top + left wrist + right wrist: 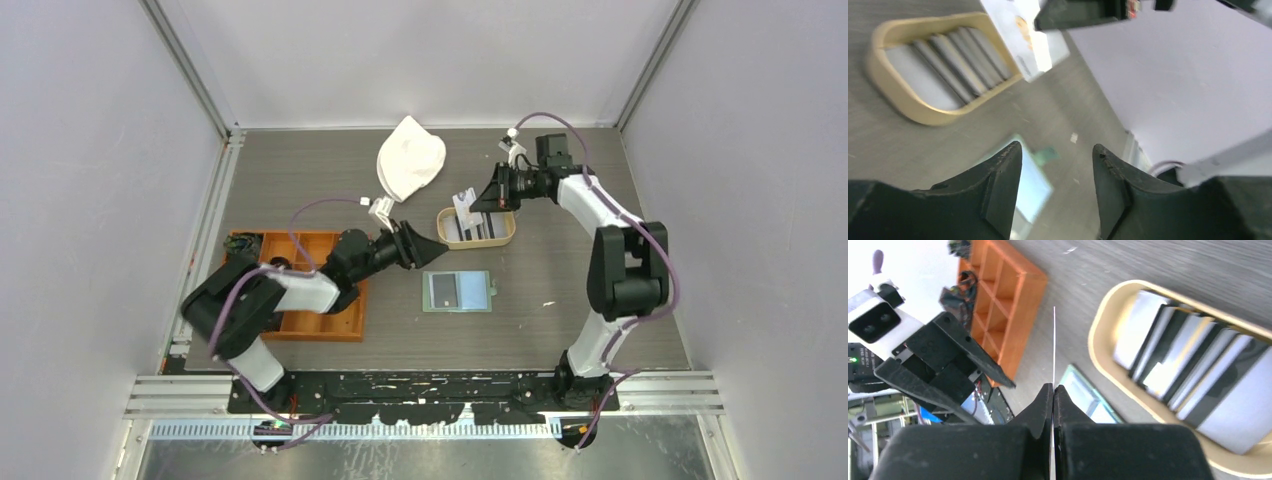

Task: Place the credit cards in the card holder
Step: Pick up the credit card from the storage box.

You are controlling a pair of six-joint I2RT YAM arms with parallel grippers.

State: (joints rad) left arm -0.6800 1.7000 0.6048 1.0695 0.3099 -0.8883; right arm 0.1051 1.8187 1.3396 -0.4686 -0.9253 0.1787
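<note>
Tan tray (1095, 340) holds overlapping credit cards (1198, 375); green card holder (457, 291) lies open.

Card holder (458, 292) is showing sage green with greyish clear pockets. Credit cards (1193, 375) are showing black, white and grey bands; one white card (1018, 35) is carrying an orange mark. Oval tray (875, 65) is looking tan, compartment tray (1025, 305) orange, table (560, 300) grey wood-grain.

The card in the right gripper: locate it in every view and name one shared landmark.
Top external: card upright over the tan tray's left part.
Left wrist: top centre, white face showing.
Right wrist: thin edge-on line rising from the right gripper.
Shared landmark: the tan tray, in all three.
</note>
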